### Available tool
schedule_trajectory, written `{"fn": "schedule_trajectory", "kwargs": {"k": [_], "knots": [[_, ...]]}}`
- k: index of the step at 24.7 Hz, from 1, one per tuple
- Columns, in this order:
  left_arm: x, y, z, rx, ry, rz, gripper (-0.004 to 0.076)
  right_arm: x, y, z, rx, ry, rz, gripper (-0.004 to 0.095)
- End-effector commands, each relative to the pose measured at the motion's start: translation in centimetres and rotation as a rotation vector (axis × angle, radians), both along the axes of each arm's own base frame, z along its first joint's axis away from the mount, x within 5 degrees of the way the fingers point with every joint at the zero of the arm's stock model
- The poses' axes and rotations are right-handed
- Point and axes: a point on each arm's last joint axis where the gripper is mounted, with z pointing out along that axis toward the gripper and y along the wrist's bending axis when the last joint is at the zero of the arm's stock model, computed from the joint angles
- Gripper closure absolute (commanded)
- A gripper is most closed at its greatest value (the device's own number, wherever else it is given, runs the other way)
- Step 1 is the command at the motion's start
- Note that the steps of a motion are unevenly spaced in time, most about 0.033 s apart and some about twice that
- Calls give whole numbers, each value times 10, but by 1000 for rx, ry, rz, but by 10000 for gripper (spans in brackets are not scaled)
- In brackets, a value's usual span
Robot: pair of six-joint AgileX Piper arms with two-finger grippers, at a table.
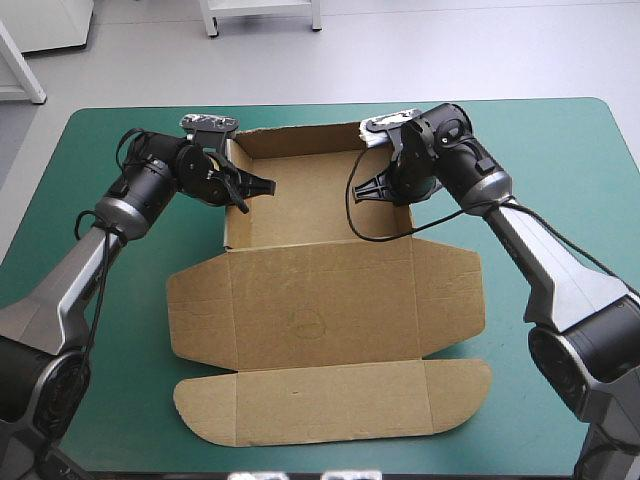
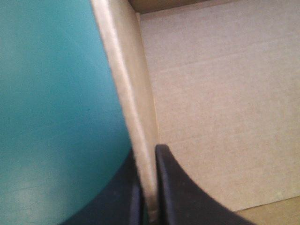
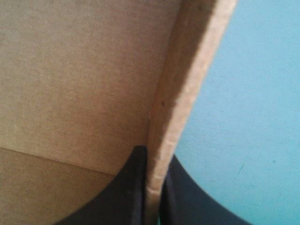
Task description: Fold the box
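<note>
The brown box (image 1: 320, 300) lies mid-table, its far half raised into an open tray, the lid and its flaps flat toward the near edge. My left gripper (image 1: 255, 195) sits at the tray's left wall, and in the left wrist view that wall (image 2: 126, 84) runs between the gripper's (image 2: 149, 157) black fingers, which are shut on it. My right gripper (image 1: 375, 190) is at the right wall. There the wall (image 3: 187, 79) is likewise pinched in the gripper (image 3: 157, 154), one finger inside the tray, one outside.
The teal-green cover (image 1: 560, 180) shows bare on both sides of the box and along the near edge beyond the lid's front flap (image 1: 330, 400). The tray's back wall (image 1: 300, 138) stands near the table's far edge.
</note>
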Motion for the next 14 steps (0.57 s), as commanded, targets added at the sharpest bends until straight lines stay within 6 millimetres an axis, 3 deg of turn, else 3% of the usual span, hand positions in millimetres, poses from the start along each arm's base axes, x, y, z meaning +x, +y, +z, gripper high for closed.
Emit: {"fn": "schedule_trajectory", "kwargs": {"k": [1, 7, 14], "knots": [[-10, -22, 28, -135, -83, -55, 733, -18, 11, 25, 119, -12, 68, 907], [-5, -21, 0, -36, 65, -57, 732, -7, 22, 0, 133, 68, 75, 907], [1, -22, -15, -4, 115, -57, 733, 5, 28, -24, 101, 116, 68, 907]]}}
